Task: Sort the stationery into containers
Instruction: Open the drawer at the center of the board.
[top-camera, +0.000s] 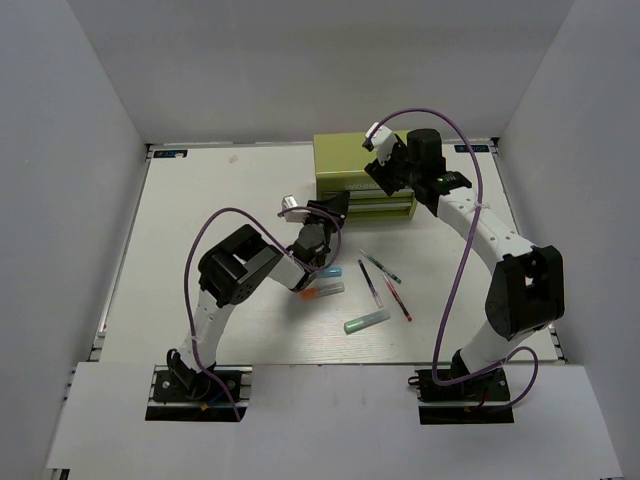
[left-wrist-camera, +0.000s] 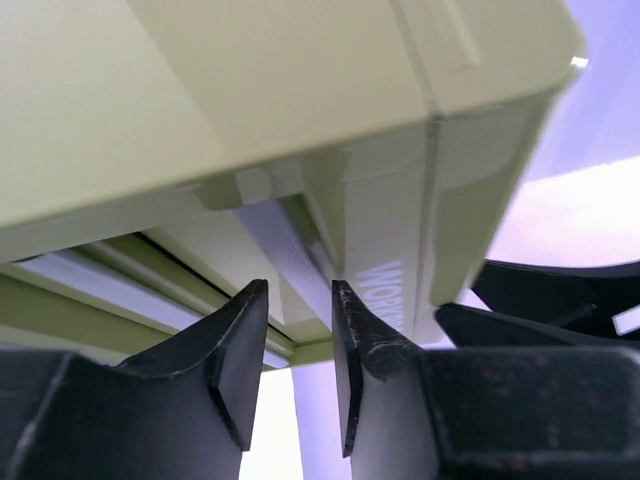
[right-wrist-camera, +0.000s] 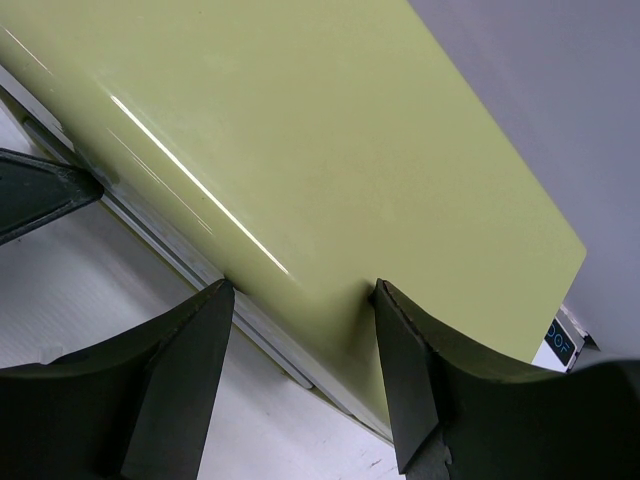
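Note:
The olive-green chest (top-camera: 345, 160) stands at the back of the table. My left gripper (top-camera: 335, 208) is at its front left corner, and in the left wrist view (left-wrist-camera: 300, 290) its jaws are partly open at a pale drawer handle (left-wrist-camera: 280, 235) beside the pale lettering (left-wrist-camera: 385, 295). My right gripper (top-camera: 383, 172) is open and rests on the chest's top (right-wrist-camera: 300, 130), its fingers straddling the front edge. On the table lie a green-tipped pen (top-camera: 381, 267), a dark purple pen (top-camera: 370, 283), a red pen (top-camera: 397, 298), a mint green marker (top-camera: 367, 321), an orange marker (top-camera: 320, 292) and a light blue marker (top-camera: 328, 270).
White walls enclose the table on the left, back and right. The left arm's elbow (top-camera: 235, 265) hangs over the table's left middle. The right arm (top-camera: 500, 250) runs along the right side. A purple cable loops above each arm.

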